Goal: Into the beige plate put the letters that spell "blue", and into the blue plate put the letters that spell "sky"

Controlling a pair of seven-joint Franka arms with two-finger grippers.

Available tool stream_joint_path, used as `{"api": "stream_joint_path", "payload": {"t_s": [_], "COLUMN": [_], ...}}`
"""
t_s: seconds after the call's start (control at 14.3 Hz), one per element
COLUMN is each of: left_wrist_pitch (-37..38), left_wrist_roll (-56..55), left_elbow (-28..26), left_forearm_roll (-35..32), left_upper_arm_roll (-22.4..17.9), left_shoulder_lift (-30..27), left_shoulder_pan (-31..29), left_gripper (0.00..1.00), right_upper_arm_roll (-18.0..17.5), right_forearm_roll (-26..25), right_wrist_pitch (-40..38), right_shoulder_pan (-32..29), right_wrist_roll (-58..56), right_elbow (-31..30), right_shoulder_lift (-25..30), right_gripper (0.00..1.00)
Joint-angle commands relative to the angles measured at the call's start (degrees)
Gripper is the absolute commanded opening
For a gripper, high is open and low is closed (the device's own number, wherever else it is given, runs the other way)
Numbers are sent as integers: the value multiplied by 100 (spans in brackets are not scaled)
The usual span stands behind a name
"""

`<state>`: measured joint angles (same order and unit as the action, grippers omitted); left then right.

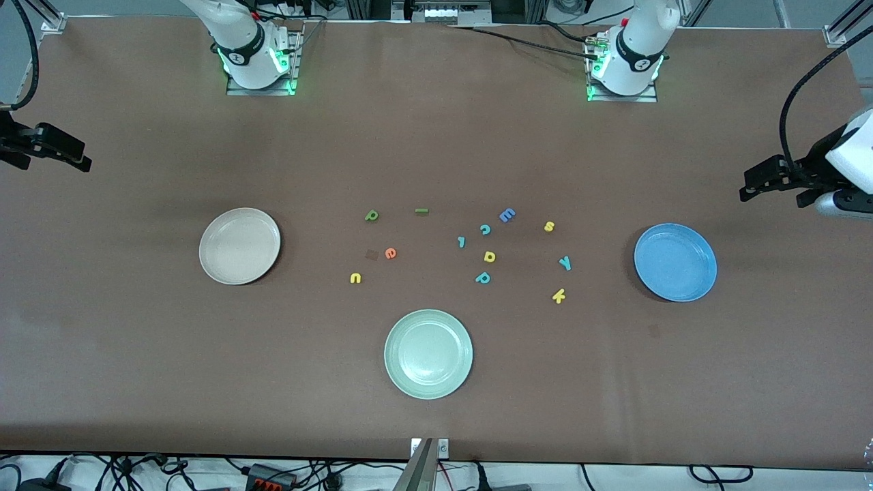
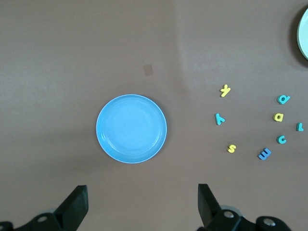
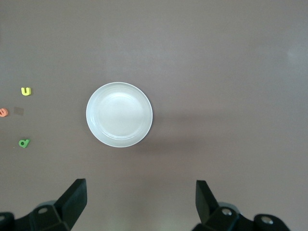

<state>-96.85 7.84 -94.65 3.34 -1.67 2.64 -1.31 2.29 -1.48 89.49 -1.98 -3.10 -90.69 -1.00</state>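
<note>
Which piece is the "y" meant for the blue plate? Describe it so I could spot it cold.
Start at the blue plate toward the left arm's end of the table, then look at the three small letters beside it. The teal y is the middle one, between the yellow s farther from the front camera and the yellow k nearer it. It is the only teal one of the three.

Even, bright overhead light; soft shadows beside plates; pics sharp, no glare, slight dimming at corners.
</note>
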Motion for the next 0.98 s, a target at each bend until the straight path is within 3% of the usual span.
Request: {"api": "stream_joint_path", "payload": {"t_s": [0.0,0.91], "left_wrist_pitch": [52,140], "left_wrist_roll": [121,95], "left_elbow": [113,113], "left_forearm_roll": [-96,-96], "left_upper_arm_roll": [17,35], "left_shoulder_lift": [43,26], "left_shoulder_pan": [17,61], "left_gripper": [100,100], "right_upper_arm_roll": [-9,-18], "right_forearm_roll": [25,25], "right_wrist_pitch": [-37,-248], "right_shoulder_pan": [-22,-39], "right_wrist_roll": [47,38], "right_elbow": [-98,-72], "right_shoulder_lift": [109,74], "right_gripper": [100,100]}}
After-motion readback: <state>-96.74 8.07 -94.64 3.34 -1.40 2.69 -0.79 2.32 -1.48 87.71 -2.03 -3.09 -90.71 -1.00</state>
